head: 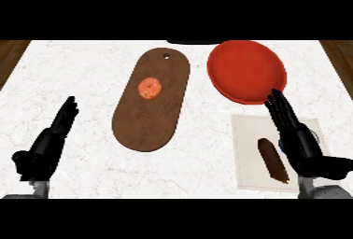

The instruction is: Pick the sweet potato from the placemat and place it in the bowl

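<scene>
Black-fingered right hand hangs open and empty just beside the dark brown, elongated sweet potato, which lies on the pale square placemat. The left hand rests open near the left edge. A misjudged grasp could roll the tapered tuber away. Beyond lie a long brown wooden cutting board, the shallow red bowl, white marbled counter.

A kitchen is showing: a white marble counter is carrying a wooden cutting board and a red bowl.
</scene>
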`<act>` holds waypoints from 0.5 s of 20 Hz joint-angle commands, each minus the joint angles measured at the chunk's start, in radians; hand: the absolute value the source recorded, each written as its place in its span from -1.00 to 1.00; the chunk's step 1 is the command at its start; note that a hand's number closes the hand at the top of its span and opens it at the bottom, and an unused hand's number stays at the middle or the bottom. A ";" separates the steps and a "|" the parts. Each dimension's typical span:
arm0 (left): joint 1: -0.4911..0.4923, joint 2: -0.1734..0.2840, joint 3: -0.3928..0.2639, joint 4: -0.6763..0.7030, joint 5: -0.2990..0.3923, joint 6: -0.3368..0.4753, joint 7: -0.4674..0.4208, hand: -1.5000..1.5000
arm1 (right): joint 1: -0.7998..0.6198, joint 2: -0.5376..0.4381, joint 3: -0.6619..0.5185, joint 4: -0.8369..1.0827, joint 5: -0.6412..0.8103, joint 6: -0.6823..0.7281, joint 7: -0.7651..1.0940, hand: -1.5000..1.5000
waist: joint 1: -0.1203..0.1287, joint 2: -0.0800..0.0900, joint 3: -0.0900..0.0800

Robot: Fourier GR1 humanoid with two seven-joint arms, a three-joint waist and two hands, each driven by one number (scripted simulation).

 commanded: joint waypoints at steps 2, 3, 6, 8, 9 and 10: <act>-0.046 -0.042 -0.049 0.032 -0.001 -0.044 -0.011 0.00 | 0.059 -0.066 0.011 -0.072 0.167 -0.093 -0.009 1.00 | -0.013 -0.025 -0.003; 0.003 -0.031 -0.076 -0.034 0.001 -0.070 -0.024 0.00 | 0.047 -0.085 -0.001 -0.068 0.234 -0.157 -0.008 1.00 | -0.006 -0.030 -0.003; -0.071 -0.051 -0.109 -0.072 0.031 -0.102 0.030 0.00 | 0.072 -0.189 -0.008 -0.110 0.422 -0.257 -0.021 1.00 | -0.047 -0.039 -0.006; -0.043 -0.082 -0.135 -0.034 0.033 -0.101 0.014 0.00 | 0.084 -0.318 -0.044 0.021 0.618 -0.345 0.032 1.00 | -0.074 -0.029 -0.018; -0.097 -0.088 -0.148 -0.030 0.051 -0.132 0.044 0.00 | 0.109 -0.216 0.011 0.023 0.642 -0.410 0.076 1.00 | -0.041 -0.022 -0.006; -0.094 -0.115 -0.169 -0.053 0.045 -0.120 0.061 0.00 | 0.150 -0.153 0.046 -0.022 0.663 -0.455 0.095 -1.00 | -0.019 -0.026 -0.003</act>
